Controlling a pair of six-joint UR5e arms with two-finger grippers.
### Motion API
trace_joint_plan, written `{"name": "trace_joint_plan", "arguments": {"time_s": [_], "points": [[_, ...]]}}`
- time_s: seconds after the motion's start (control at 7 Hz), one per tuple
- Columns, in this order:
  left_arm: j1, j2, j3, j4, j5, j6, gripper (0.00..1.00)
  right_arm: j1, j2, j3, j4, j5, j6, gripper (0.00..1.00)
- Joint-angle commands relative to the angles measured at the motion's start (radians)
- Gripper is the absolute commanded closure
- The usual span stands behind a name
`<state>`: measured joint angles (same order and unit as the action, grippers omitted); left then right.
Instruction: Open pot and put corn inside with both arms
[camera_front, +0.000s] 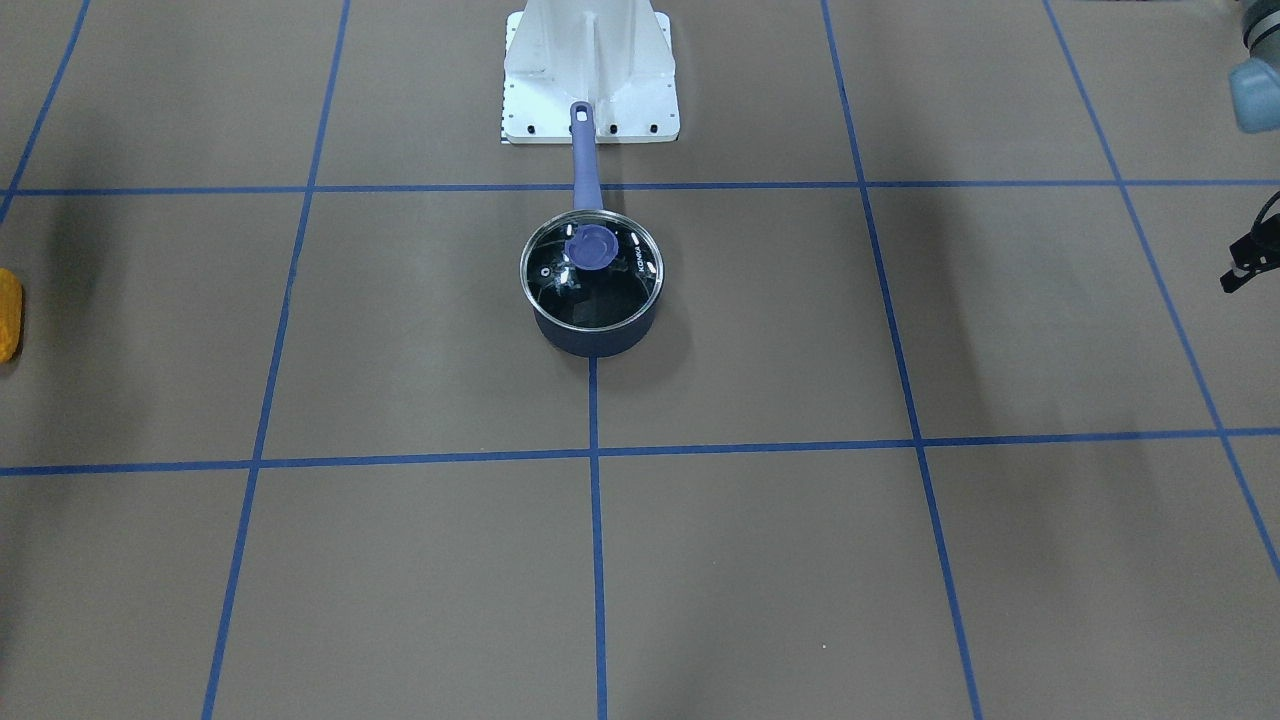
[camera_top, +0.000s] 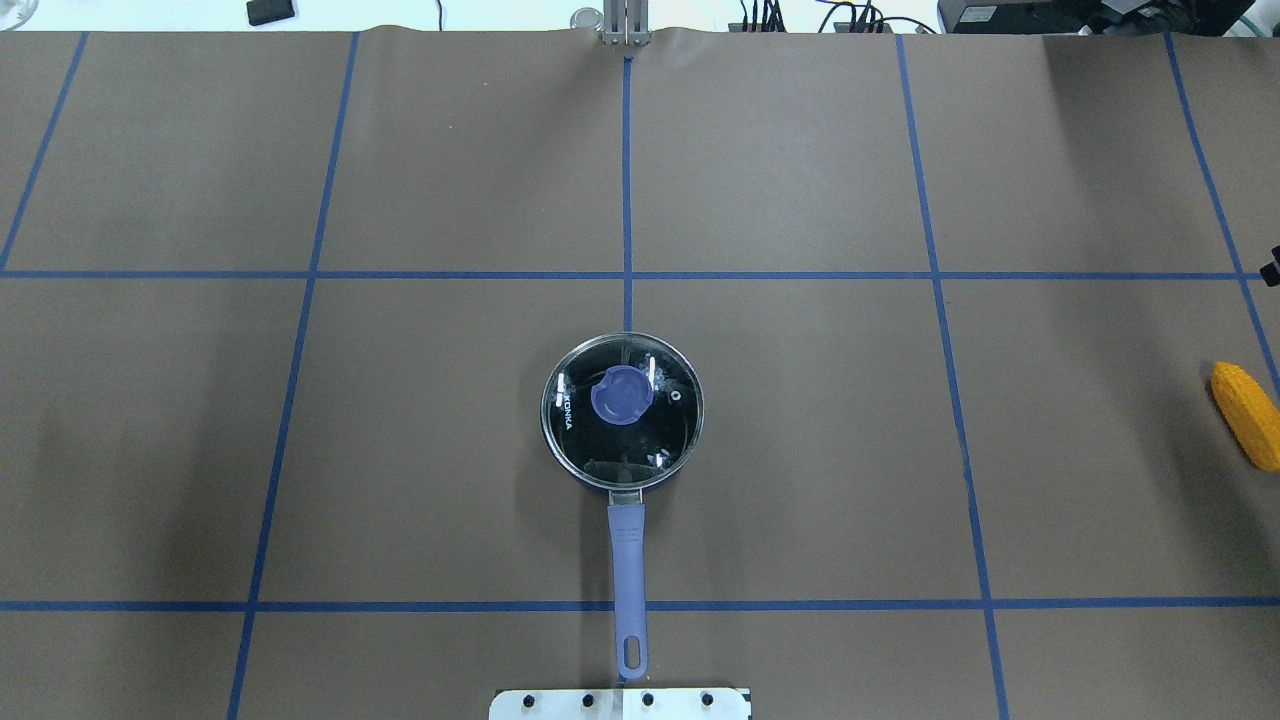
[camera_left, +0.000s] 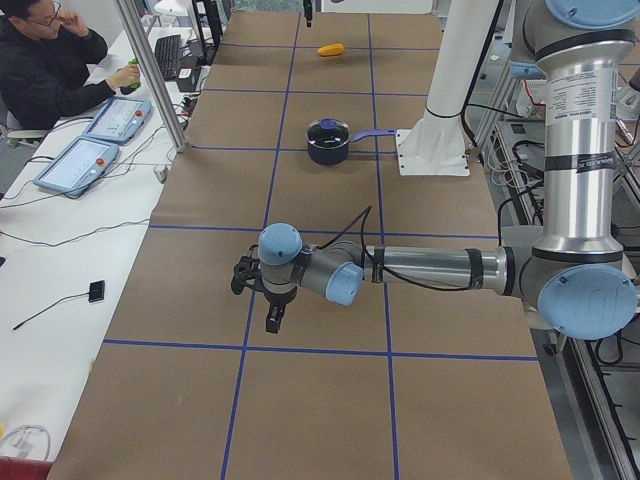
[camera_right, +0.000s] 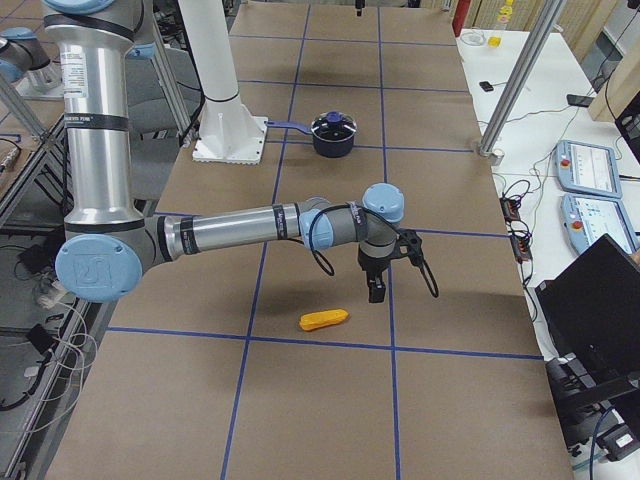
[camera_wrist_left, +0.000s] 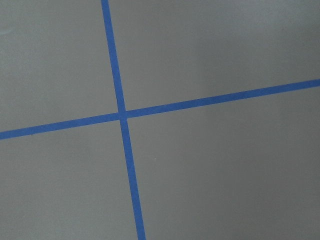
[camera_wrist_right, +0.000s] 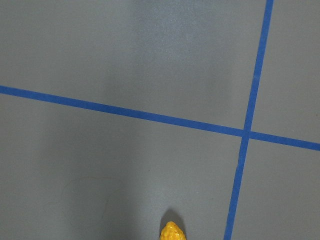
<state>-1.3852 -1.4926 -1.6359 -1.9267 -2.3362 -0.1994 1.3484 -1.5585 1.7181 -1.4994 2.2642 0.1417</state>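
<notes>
The pot stands mid-table with its glass lid on and its knob up. Its long handle points toward the robot's base. The corn lies on the table far to the pot's right; it also shows at the front view's left edge and in the right side view. Only its tip shows in the right wrist view. My right gripper hangs above the table close to the corn. My left gripper hangs over bare table far left of the pot. I cannot tell whether either is open.
The white robot base plate sits just behind the pot's handle end. Blue tape lines grid the brown table cover. An operator sits at a side desk with tablets. A metal post stands at the table's far edge.
</notes>
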Motion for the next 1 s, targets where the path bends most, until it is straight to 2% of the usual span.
{"name": "trace_joint_plan", "arguments": {"time_s": [0.0,0.43,0.86], "points": [[0.002,-0.002,-0.001,0.000,0.000,0.000,0.01,0.000,0.000,0.001,0.001,0.000,-0.004,0.00],[0.003,-0.021,-0.010,0.005,-0.003,-0.017,0.01,0.000,0.006,0.002,0.002,-0.002,-0.002,0.00],[0.012,-0.138,-0.021,0.059,-0.009,-0.142,0.01,-0.002,0.005,0.006,0.004,0.000,-0.005,0.00]]}}
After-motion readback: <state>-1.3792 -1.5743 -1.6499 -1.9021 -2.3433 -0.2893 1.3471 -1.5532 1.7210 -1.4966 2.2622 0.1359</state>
